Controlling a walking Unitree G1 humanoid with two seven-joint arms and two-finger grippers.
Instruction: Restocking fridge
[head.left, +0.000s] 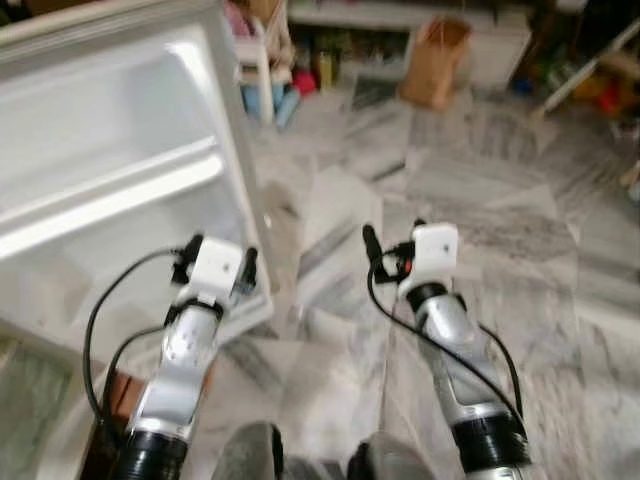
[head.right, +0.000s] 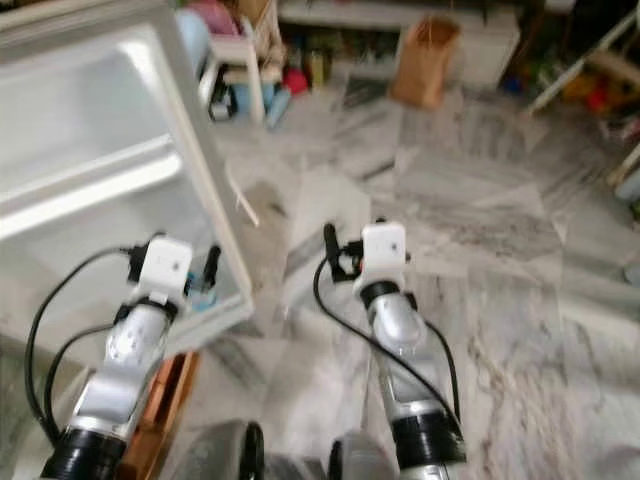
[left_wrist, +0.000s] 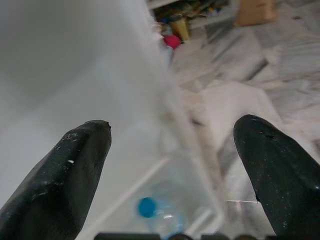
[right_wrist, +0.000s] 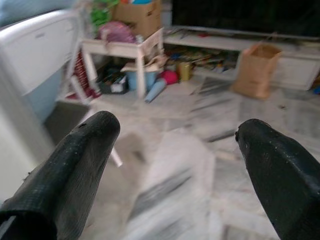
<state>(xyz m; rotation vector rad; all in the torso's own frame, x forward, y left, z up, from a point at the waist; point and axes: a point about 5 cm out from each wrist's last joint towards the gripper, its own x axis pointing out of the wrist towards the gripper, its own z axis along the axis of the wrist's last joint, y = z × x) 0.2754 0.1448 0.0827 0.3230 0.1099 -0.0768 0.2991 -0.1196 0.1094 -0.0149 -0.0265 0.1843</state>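
Fridge door (head.left: 110, 150) standing open at ten o'clock, a blue-capped water bottle (left_wrist: 155, 215) lying in its lowest shelf. Left pincer (left_wrist: 170, 165) hovering just before it, fingers apart, empty. Right pincer (right_wrist: 175, 165) likewise spread, carrying nothing. Restocking seemingly barely beginning.

Even, bright indoor light, with soft glare washing out the open white plastic fridge door (head.left: 110, 150) and its moulded shelves. All pictures are motion-blurred; the grey-veined marble floor (head.right: 480, 200) smears. In both wrist views the close black fingers (left_wrist: 60, 180) are sharp, the far clutter hazy.
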